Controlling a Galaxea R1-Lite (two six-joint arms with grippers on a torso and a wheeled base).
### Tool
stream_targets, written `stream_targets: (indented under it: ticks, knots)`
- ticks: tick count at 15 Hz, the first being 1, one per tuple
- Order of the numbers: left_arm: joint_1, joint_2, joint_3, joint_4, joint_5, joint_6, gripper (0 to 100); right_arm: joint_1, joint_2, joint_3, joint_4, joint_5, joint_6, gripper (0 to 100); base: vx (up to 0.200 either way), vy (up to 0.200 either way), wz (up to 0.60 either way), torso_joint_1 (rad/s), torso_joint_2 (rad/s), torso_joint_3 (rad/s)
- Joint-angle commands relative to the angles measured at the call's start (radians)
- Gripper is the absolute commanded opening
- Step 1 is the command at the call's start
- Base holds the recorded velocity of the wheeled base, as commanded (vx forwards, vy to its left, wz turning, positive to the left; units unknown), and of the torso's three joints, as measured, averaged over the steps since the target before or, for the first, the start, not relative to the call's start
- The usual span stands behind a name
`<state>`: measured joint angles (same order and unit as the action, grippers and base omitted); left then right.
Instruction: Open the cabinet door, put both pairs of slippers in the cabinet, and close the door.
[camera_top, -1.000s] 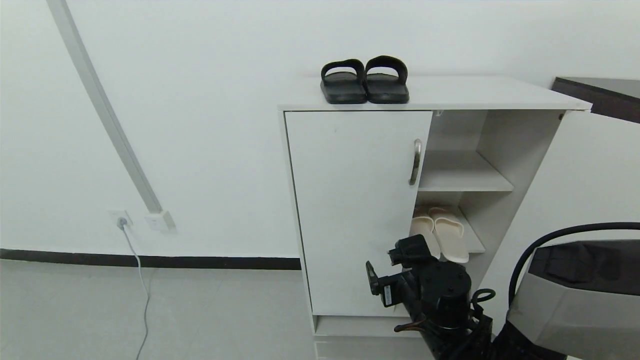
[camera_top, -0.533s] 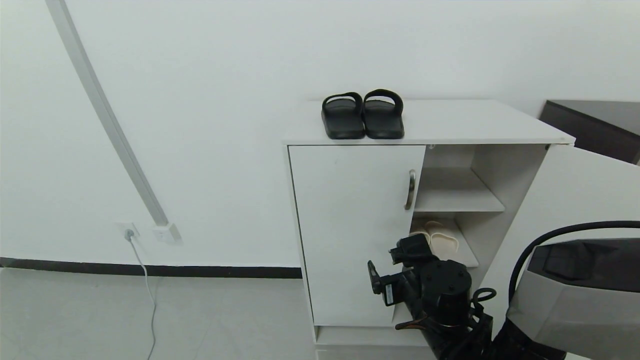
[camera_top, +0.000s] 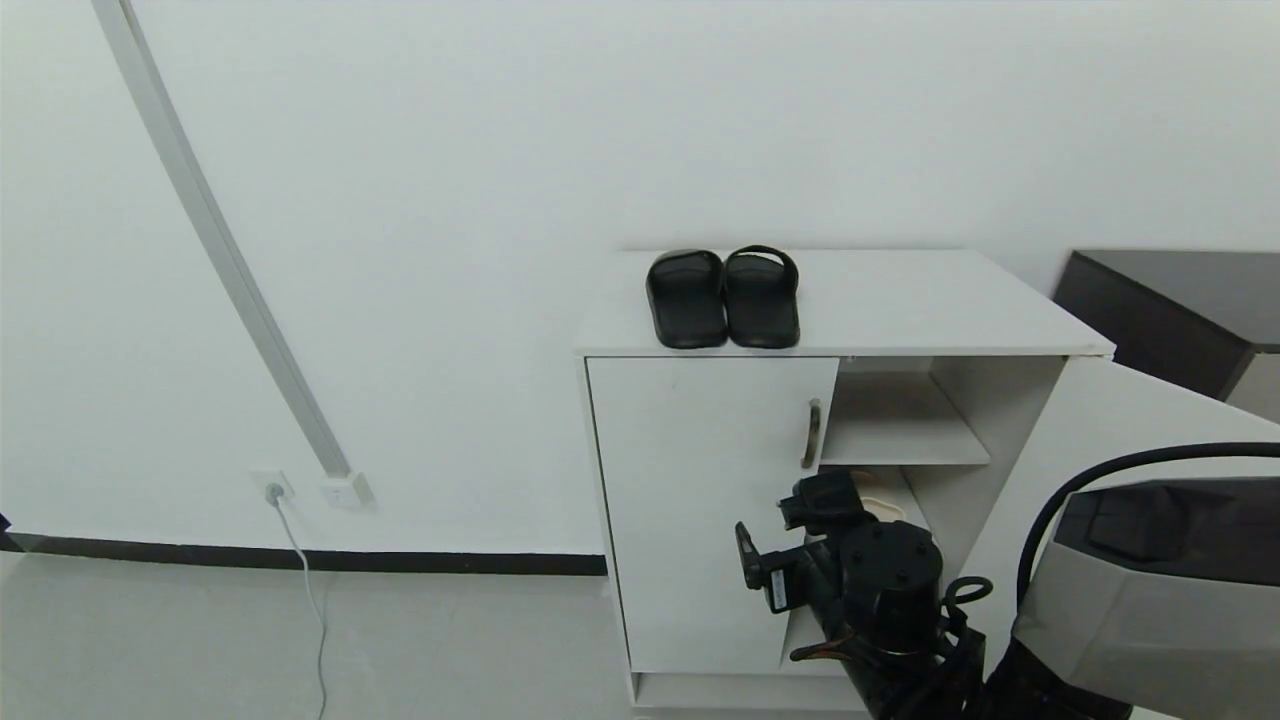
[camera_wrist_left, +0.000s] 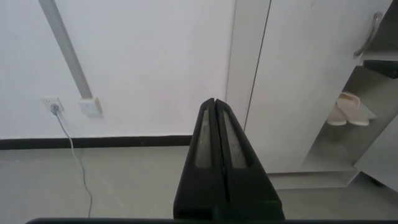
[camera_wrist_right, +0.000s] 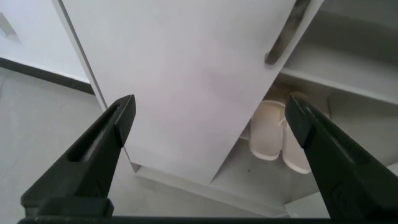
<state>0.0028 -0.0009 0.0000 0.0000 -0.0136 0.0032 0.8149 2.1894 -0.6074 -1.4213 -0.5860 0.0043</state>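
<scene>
Cabinet (camera_top: 900, 300): recorded standing against the wall, ahead of both grippers. The right door (camera_top: 1110, 420) is swung open. The left door (camera_top: 700, 500) is shut, with its handle (camera_top: 811, 434) at the inner edge. The right gripper (camera_wrist_right: 210, 106) is held wide open, with nothing between its fingers. The left door is faced directly ahead of it. The cream slippers (camera_wrist_right: 277, 130) are seen just past that door's edge, lying side by side on the lower shelf (camera_wrist_left: 326, 140) inside the cabinet. The black slippers (camera_top: 723, 298) are placed as a touching pair on the cabinet top, well above both grippers and outside the compartment. The left gripper (camera_wrist_left: 214, 106) is closed, its fingers pressed together and nothing held. It is pointed at the wall beside the cabinet. A socket (camera_wrist_left: 51, 104) and its hanging cable (camera_wrist_left: 74, 168) are noted ahead of it, on the side away from the cabinet.
</scene>
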Motion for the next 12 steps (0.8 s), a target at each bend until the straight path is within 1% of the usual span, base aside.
stream_targets:
  ticks: [1, 12]
  knots:
    - [0.000, 0.001, 0.000, 0.000, 0.000, 0.000, 0, 0.001, 0.003, 0.000, -0.001, 0.000, 0.000, 100, 0.000, 0.000, 0.00, 0.212, -0.52, -0.325]
    - [0.000, 0.001, 0.000, 0.000, 0.000, -0.002, 0, 0.001, 0.004, 0.009, -0.024, 0.000, -0.018, 100, 0.000, 0.000, 0.00, 0.242, -0.56, -0.323]
